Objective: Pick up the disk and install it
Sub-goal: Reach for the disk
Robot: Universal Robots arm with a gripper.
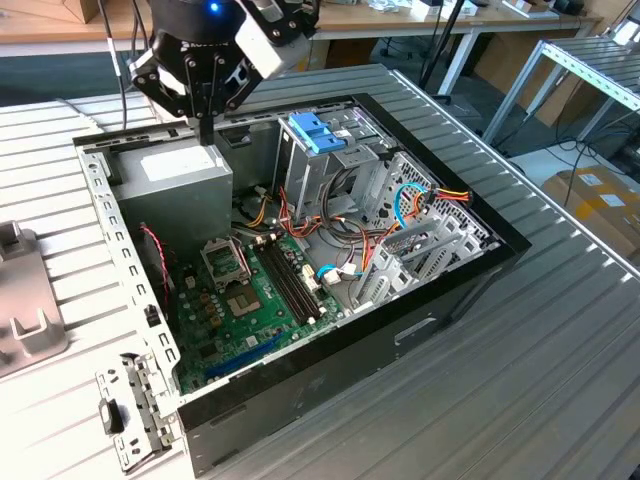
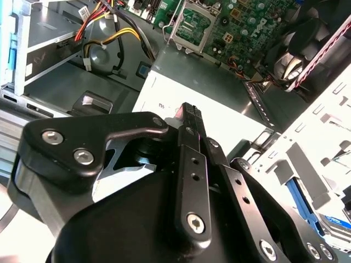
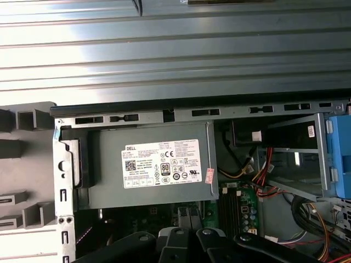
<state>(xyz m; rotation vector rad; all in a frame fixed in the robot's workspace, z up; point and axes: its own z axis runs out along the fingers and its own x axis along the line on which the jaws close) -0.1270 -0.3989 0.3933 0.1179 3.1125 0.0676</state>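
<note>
Fingers [image 2: 189, 148] pressed together, empty, hanging just above the power supply [image 1: 182, 172]; computer case [image 1: 500, 250] lies open-side-up on the table [image 1: 560, 380], likely so the arm can reach the drive cage [image 1: 298, 165] from above.

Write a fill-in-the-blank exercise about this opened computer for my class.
1. The claw is above the power supply and holds ___.
2. The power supply's label is ___.
3. The motherboard is coloured ___.
Missing words: nothing; white; green.
</note>
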